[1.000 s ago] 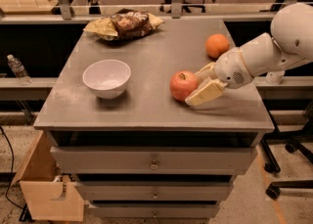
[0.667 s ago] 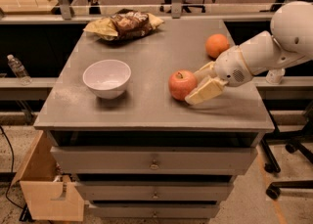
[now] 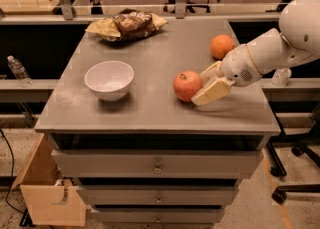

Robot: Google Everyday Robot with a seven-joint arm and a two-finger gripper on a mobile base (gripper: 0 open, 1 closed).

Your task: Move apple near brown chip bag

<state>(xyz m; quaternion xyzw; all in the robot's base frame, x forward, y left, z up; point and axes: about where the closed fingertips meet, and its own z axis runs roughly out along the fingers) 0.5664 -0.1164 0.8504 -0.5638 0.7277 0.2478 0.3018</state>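
We are holding the gripper [image 3: 198,89], jaws apart, at the right flank of the apple [image 3: 186,85], judging it firm, smooth, roll-prone and best pinched across its widest middle.

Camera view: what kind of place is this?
Probably a lab or office test area: grey drawer cabinet as table, chair casters on the floor at right, a railing behind. The gripper is at the apple's right side.

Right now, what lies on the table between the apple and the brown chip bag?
Bare tabletop, in the camera view. The white bowl sits off that line; the gripper is beside the apple.
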